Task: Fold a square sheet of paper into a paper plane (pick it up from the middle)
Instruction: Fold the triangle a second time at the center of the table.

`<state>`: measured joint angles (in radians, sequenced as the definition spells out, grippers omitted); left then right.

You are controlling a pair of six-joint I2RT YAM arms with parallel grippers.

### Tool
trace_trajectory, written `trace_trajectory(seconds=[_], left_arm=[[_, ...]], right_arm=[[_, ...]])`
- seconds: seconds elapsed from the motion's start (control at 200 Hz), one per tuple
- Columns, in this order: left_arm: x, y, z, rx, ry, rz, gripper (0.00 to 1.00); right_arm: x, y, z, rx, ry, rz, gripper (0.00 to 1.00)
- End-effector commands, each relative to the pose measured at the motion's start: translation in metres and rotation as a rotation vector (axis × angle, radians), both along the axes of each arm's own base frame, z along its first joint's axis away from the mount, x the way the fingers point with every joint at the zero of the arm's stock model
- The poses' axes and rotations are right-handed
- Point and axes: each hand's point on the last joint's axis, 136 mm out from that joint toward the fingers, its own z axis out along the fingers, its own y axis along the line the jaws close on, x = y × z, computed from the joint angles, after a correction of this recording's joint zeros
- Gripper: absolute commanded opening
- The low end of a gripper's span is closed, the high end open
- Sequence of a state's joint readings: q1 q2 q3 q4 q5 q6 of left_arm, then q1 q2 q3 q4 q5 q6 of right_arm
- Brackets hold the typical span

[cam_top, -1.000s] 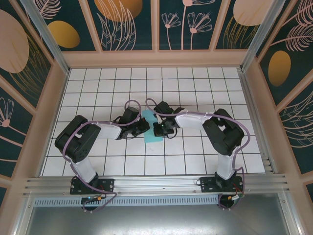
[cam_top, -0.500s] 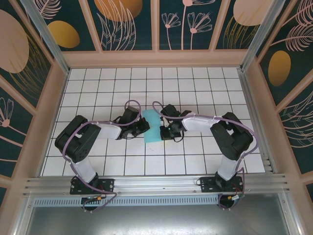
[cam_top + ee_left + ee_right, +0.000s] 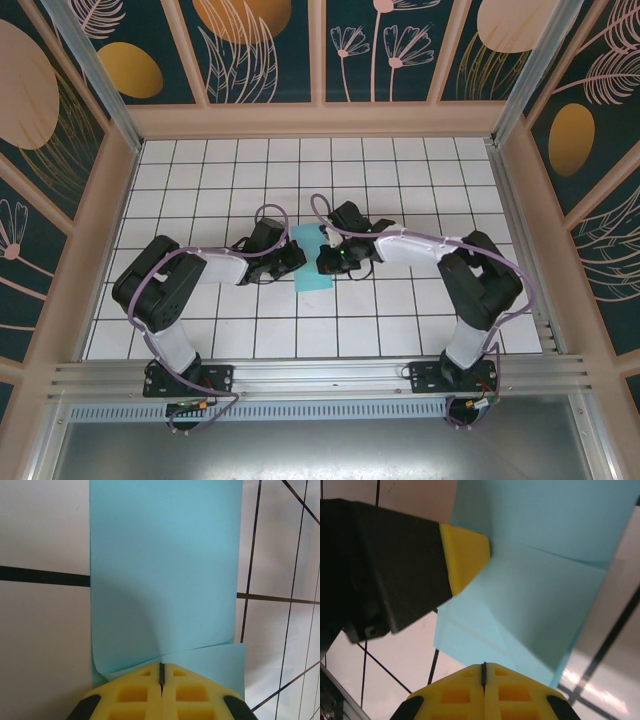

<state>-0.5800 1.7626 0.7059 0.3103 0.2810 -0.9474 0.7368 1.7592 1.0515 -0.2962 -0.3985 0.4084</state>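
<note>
The square sheet of paper [image 3: 313, 264], already creased into a narrower strip, is laid on the counter [image 3: 400, 320] between the arms. The left fingers [image 3: 142, 680] and the right fingers [image 3: 465, 680] are clenched shut at its opposite edges; whether any paper is pinched in the left fingers cannot be told. It is judged light, limp and easily creased, and best taken mid-edge.

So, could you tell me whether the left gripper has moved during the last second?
No. The left gripper stays at the blue sheet's left edge, unmoved against the table grid.

Left claw [image 3: 298, 258], right claw [image 3: 325, 264] crowd paper [image 3: 312, 279] flanks; far table [image 3: 300, 170] rows open.
</note>
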Motion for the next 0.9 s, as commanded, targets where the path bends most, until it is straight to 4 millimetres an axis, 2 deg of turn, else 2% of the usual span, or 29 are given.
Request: trace_trajectory(seconds=[0.0,0.2,0.38,0.641,0.896], left_arm=[[-0.024,0.032,-0.047,0.159,0.132,0.045,0.0],[-0.024,0.033,-0.048,0.162,0.132,0.047,0.0],[-0.026,0.034,-0.051,0.167,0.141,0.049,0.0],[-0.028,0.039,-0.055,0.193,0.153,0.058,0.0],[-0.028,0.041,-0.057,0.205,0.156,0.061,0.0]], right_arm=[[0.008,0.012,-0.001,0.056,0.026,0.001,0.0],[0.007,0.016,-0.012,0.07,0.061,0.021,0.0],[0.0,0.01,-0.028,0.036,0.092,0.041,0.0],[-0.014,-0.018,-0.049,-0.039,0.136,0.044,0.0],[-0.035,-0.048,-0.052,-0.049,0.169,0.036,0.0]])
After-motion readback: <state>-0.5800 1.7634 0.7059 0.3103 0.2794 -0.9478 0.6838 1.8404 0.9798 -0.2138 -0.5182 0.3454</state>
